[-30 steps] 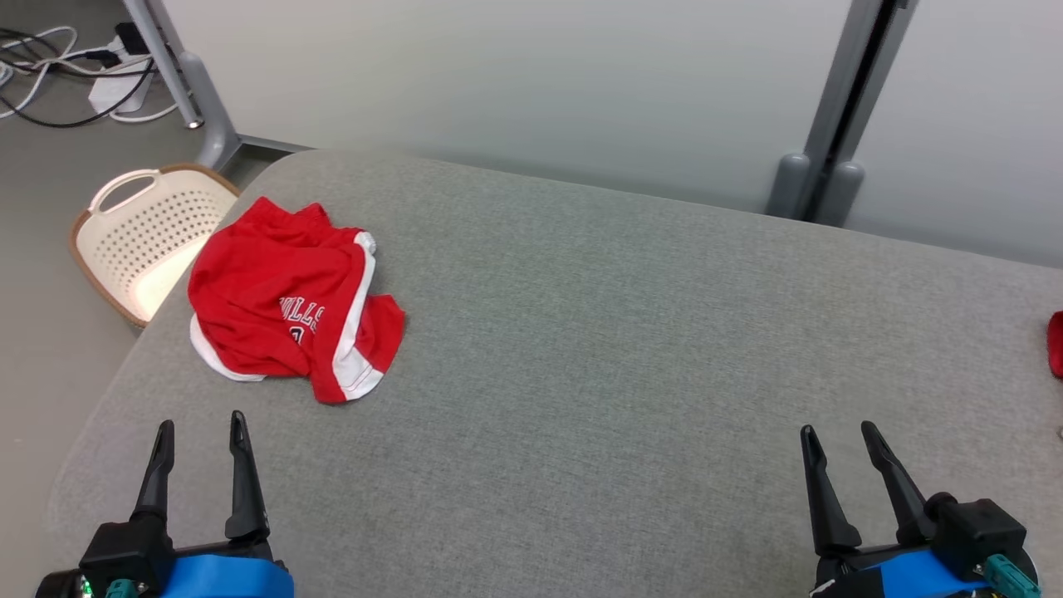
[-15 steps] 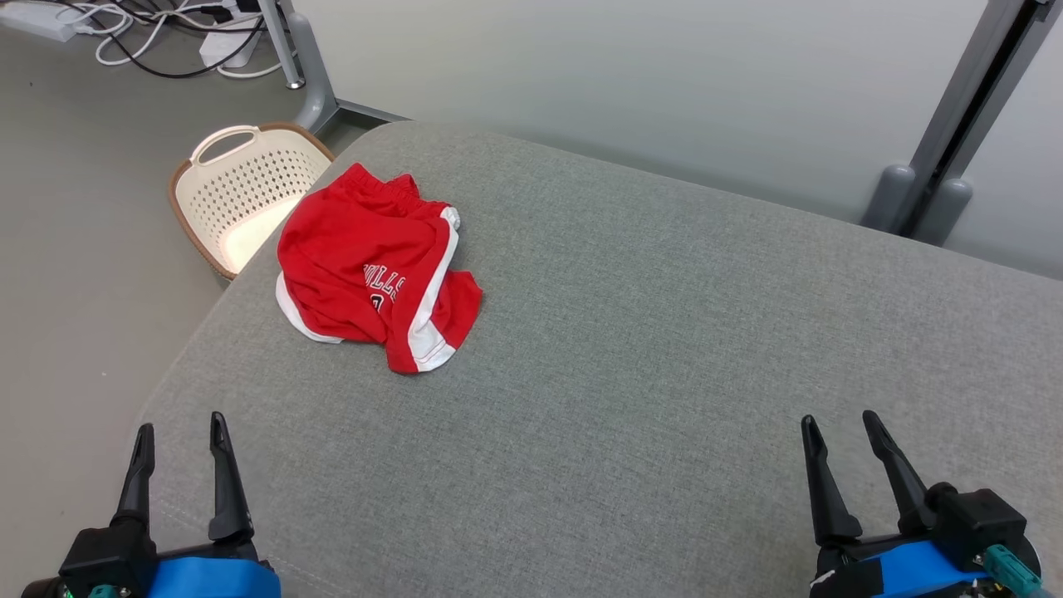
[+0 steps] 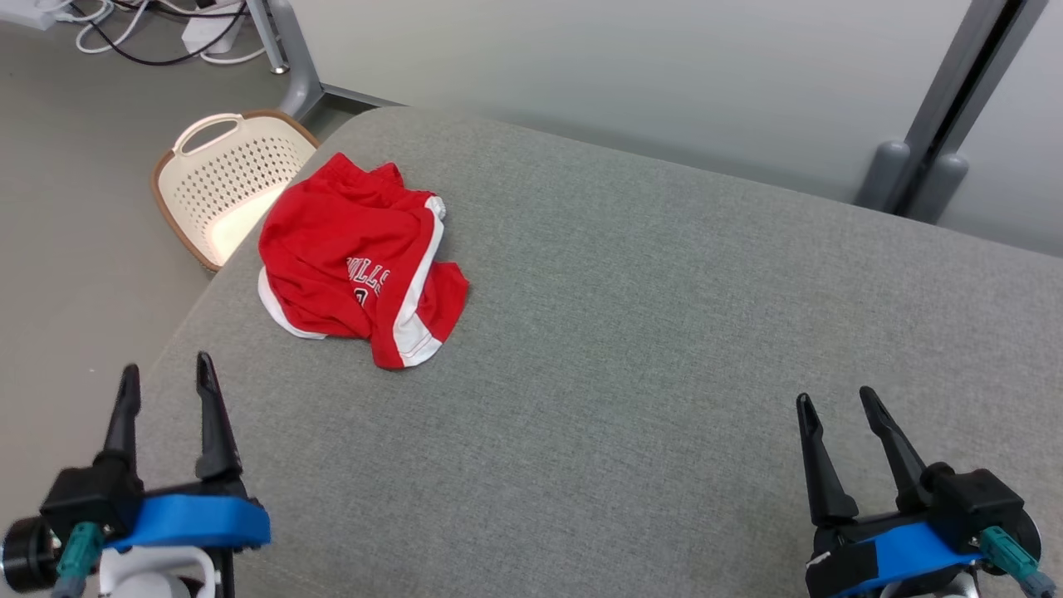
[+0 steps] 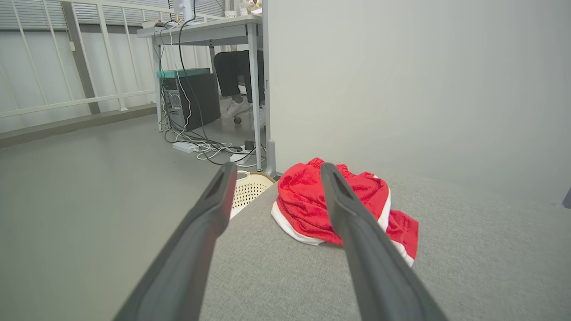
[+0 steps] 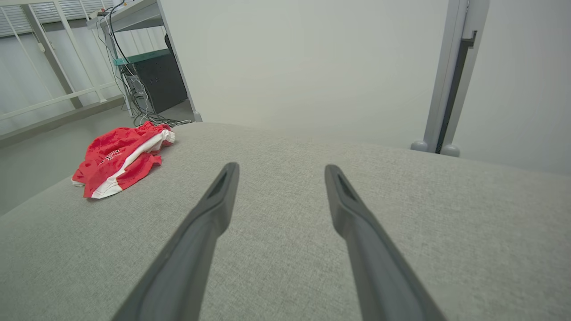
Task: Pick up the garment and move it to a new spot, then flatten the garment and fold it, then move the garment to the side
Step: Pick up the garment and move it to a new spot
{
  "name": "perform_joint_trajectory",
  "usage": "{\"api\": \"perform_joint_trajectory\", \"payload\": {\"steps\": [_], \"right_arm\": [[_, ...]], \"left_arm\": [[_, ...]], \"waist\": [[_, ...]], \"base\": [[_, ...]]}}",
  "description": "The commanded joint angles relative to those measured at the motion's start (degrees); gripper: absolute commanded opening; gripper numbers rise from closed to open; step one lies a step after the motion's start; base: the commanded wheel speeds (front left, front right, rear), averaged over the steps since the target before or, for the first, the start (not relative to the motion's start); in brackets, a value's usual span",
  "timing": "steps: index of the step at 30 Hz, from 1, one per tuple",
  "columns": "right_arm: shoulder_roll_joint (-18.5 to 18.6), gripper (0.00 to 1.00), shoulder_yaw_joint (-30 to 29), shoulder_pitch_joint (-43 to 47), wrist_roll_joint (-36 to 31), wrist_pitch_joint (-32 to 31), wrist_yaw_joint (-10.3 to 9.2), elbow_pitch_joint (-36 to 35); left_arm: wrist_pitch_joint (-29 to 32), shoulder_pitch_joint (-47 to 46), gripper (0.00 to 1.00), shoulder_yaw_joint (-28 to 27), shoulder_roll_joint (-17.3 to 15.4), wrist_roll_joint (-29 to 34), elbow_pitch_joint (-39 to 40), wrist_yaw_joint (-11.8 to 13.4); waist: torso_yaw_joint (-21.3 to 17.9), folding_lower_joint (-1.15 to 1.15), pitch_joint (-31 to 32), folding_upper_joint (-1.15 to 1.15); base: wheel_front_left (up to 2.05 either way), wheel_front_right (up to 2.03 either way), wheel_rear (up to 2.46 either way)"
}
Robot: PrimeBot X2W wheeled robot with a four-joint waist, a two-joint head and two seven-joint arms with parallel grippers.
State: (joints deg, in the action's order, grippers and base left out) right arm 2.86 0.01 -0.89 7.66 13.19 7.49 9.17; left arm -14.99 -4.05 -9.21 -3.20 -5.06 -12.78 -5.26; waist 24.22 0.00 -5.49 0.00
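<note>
I have the red basketball shorts [image 3: 349, 266] lying crumpled on the grey fabric-covered table [image 3: 631, 349], close to its far left corner and just in from its left edge. They are bunched into a loose heap. A white side stripe runs down the middle, white trim shows along the hem, and white lettering is partly hidden in the folds. Nothing is touching them.

My left gripper [image 3: 166, 365] hangs at the table's near left corner. Its two dark fingers are spread wide and there is nothing between them. In the left wrist view one finger sits over the floor beyond the table's left edge and the other over the tabletop, both pointing toward the shorts at the far left corner.

My right gripper [image 3: 835, 396] is over the table's near right part, well apart from the shorts. Its jaws are also fully parted and empty, with bare grey fabric under them.

Off the table's left edge, beside the far left corner, a cream perforated laundry basket [image 3: 224, 178] with a brown rim stands on the floor. Past that same corner, cables and a power strip [image 3: 166, 33] lie on the floor. A pale partition wall [image 3: 581, 75] runs along the table's far edge, with a grey post [image 3: 938, 116] toward its far right. Through the left wrist camera, beyond the far left corner, I can see a desk with a person's legs [image 4: 232, 76] under it.
</note>
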Motion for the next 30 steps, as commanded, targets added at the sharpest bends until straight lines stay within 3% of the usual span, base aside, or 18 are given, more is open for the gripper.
{"api": "perform_joint_trajectory", "payload": {"steps": [1,10,18,23,30], "right_arm": [[0.1,1.00,0.0,-1.1,-0.9,-0.3,0.01,-0.9],[0.1,1.00,-0.4,-5.3,-4.5,-2.2,0.01,-6.7],[0.1,1.00,-0.6,-8.8,-7.3,-4.8,0.01,-14.4],[0.1,1.00,-1.8,-8.8,-8.1,-6.0,0.01,-18.1],[0.3,1.00,-2.6,-8.4,-8.6,-7.2,0.01,-21.1]], "left_arm": [[-0.3,-3.0,1.00,-0.6,-0.7,-0.3,-0.7,-0.3],[-0.3,-19.9,1.00,-2.9,-5.8,-0.6,-6.2,-1.1],[-0.2,-33.9,1.00,-5.5,-12.8,-1.5,-14.4,-1.8],[-0.2,-39.9,1.00,-4.2,-16.3,-1.8,-24.2,-2.0],[5.3,-46.5,1.00,-0.4,-18.8,-3.6,-39.6,-2.3]], "waist": [[-1.4,0.00,-1.4,0.00],[-8.8,0.00,-9.8,0.00],[-16.3,0.00,-18.5,0.00],[-18.8,0.00,-21.6,0.00],[-19.5,0.00,-24.5,0.00]], "base": [[0.00,0.00,0.00],[0.00,0.00,0.00],[0.00,0.00,0.00],[0.00,0.00,0.00],[0.00,0.00,0.00]]}}
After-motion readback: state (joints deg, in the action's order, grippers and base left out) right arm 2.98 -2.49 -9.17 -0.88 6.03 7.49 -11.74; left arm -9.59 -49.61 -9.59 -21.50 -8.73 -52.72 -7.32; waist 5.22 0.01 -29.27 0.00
